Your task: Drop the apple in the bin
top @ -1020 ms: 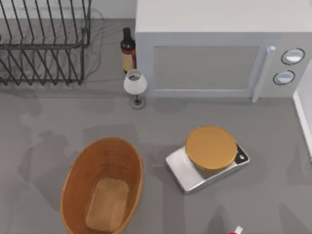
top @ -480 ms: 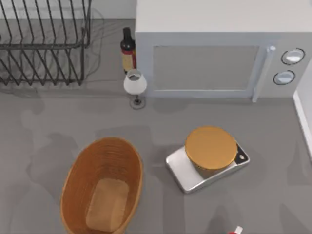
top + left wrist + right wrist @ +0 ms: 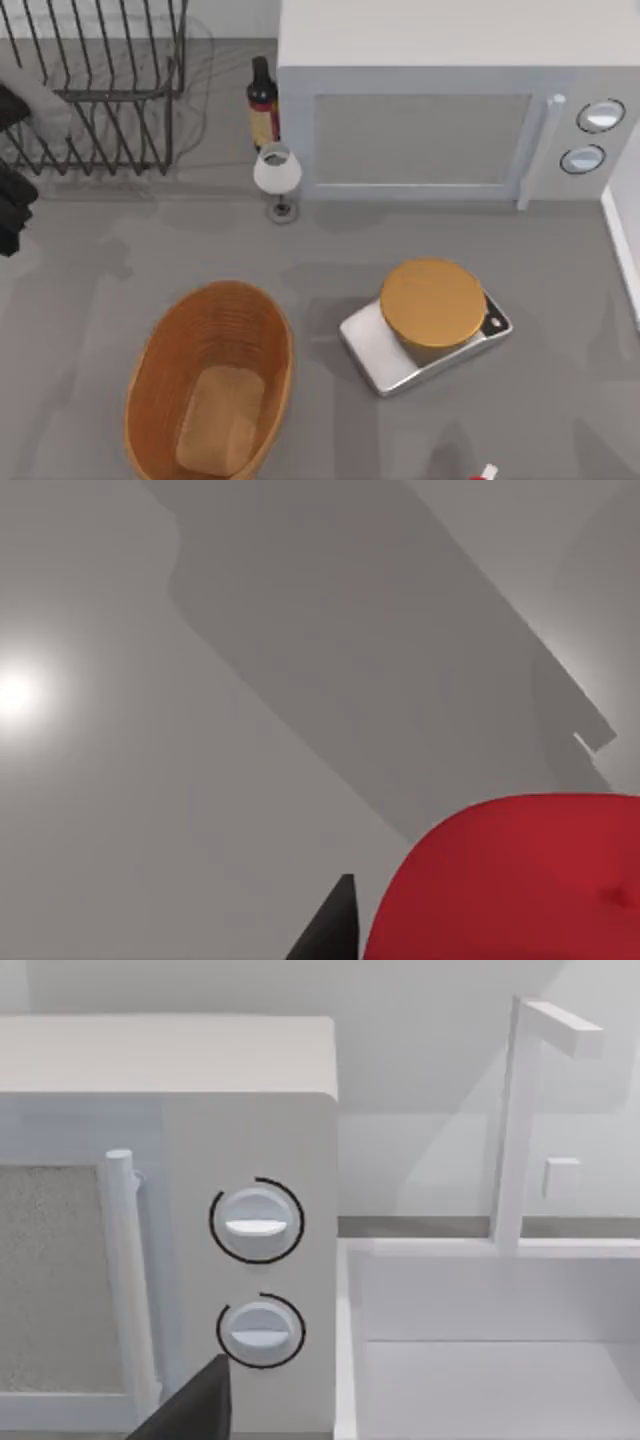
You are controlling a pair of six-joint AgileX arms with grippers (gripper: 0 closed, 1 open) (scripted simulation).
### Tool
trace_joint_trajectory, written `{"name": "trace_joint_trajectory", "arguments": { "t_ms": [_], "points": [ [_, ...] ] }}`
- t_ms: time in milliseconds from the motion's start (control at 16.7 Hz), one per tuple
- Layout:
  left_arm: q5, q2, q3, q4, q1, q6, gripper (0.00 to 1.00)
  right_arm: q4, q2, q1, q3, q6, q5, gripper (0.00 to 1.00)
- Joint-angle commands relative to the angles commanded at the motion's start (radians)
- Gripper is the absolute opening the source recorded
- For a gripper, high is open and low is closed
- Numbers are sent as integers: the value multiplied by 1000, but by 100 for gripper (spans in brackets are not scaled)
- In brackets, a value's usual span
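Fingers (image 3: 335, 930) of left gripper (image 3: 400, 935): clamped on the apple (image 3: 510, 880), one dark tip just beside the red skin in the left wrist view, grey surface (image 3: 150, 780) far beneath. Left arm (image 3: 14, 185) in at the top view's left edge, up in front of the wire dish rack (image 3: 100, 90), well apart from the bin (image 3: 160, 350).

Bin toward the near left of the surface, mouth open upward, ribbed wicker walls, flat tan bottom in full view. Bare grey surface on every side of it: a wide strip between bin and left edge, another between bin and dish rack.

To the bin's right, near but not touching, a silver scale (image 3: 375, 355) set askew, carrying a round orange-topped cylinder (image 3: 432, 300). Open room between scale and microwave (image 3: 420, 130) along the back. Dark bottle (image 3: 262, 100) just beside the microwave's left corner, small stemmed glass (image 3: 277, 172) just in front of the bottle. Tiny red-and-white thing (image 3: 484, 473) cut by the near edge. White sink rim (image 3: 622, 240) at the right edge.

Right gripper (image 3: 190, 1410) facing the microwave's two dials and the sink with its white faucet (image 3: 515, 1110).
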Motion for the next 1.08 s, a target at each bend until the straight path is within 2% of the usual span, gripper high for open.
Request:
{"name": "trace_joint_trajectory", "arguments": {
  "t_ms": [480, 660, 840, 1080],
  "points": [
    [47, -91, -107, 9, -356, -834, 0, 0, 0, 0, 0, 0, 0, 100],
    [59, -138, -143, 28, -472, -1097, 0, 0, 0, 0, 0, 0, 0, 100],
    [65, -181, -170, 48, -556, -1265, 0, 0, 0, 0, 0, 0, 0, 100],
    [66, -203, -184, 59, -598, -1341, 0, 0, 0, 0, 0, 0, 0, 100]
  ]
}}
